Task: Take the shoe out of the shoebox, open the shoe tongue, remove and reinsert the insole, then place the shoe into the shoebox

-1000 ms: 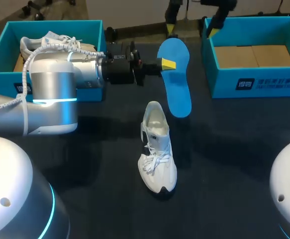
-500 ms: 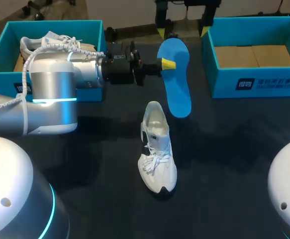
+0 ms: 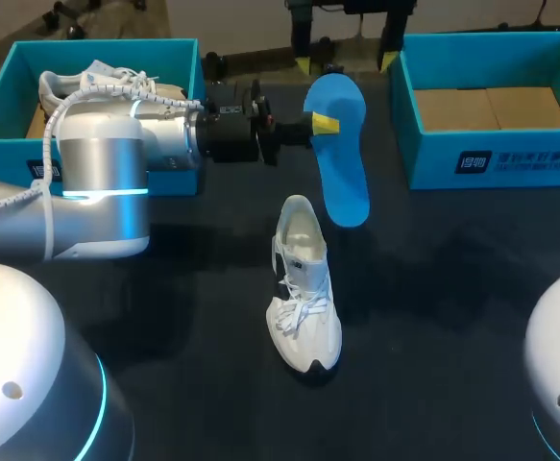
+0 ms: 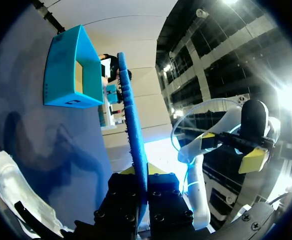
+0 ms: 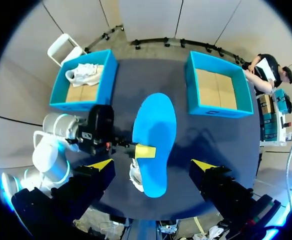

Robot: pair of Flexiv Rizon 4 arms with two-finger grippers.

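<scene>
A dark navy counter point(image 3: 452, 288) with a matte, cloth-like surface. Even overhead light falls on it, leaving soft, blurred shadows near its middle and paler patches toward its near edge.

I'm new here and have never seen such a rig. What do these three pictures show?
A two-armed robot works at a dark table. One picture looks down from overhead; the two round ones come from cameras on its wrists. The left gripper is shut on a flat blue insole, held in the air. The right gripper hangs open above, holding nothing. A white lace-up sneaker stands on the table. The teal cardboard box at left holds another white shoe; the teal box at right is empty.
</scene>
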